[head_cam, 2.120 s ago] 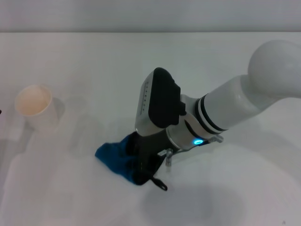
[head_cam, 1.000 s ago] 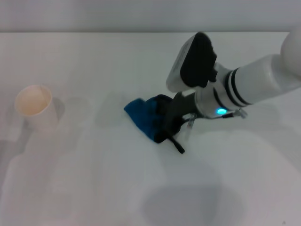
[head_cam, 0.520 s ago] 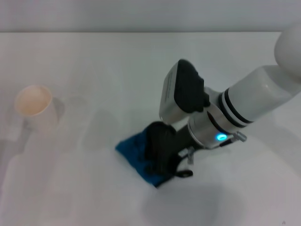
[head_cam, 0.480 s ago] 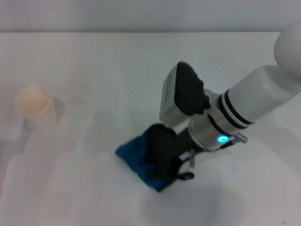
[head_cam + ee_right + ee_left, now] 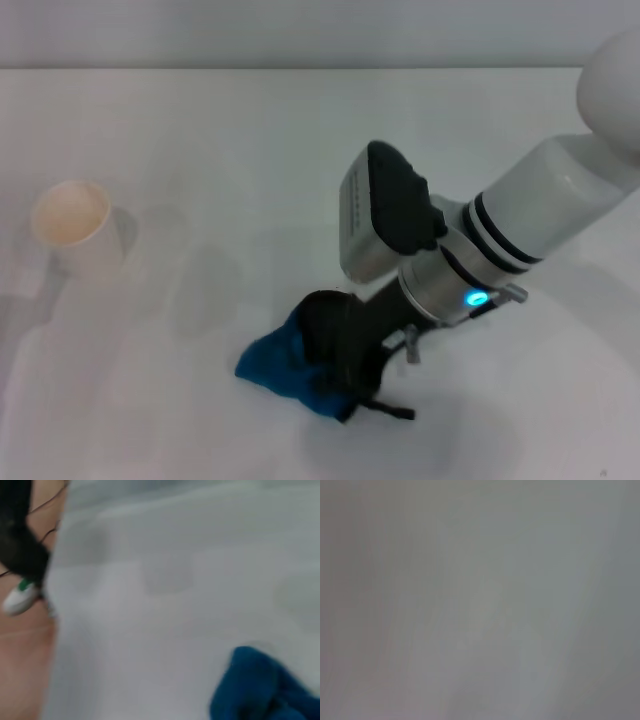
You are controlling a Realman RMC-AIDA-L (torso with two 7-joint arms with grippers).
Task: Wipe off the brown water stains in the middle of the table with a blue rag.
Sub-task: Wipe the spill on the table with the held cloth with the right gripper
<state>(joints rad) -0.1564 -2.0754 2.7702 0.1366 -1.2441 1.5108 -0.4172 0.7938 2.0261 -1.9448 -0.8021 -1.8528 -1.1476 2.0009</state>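
The blue rag (image 5: 275, 368) lies bunched on the white table (image 5: 200, 130), near the front and a little left of centre. Its black loop strap (image 5: 388, 409) trails out to the right. My right gripper (image 5: 335, 358) comes in from the right, slanted down, and is shut on the rag, pressing it against the tabletop. In the right wrist view the rag (image 5: 260, 692) shows as a blue fold on the white surface (image 5: 175, 605). I cannot make out any brown water stains on the table. The left gripper is out of view; its wrist view shows only plain grey.
A white paper cup (image 5: 74, 226) stands upright at the far left of the table. The table's back edge (image 5: 300, 68) runs across the top of the head view. In the right wrist view a table edge (image 5: 52, 630) borders brown floor (image 5: 25, 655).
My right gripper has dragged the rag toward the front edge and slightly left. A second ago it held the rag farther back, near the table's middle.
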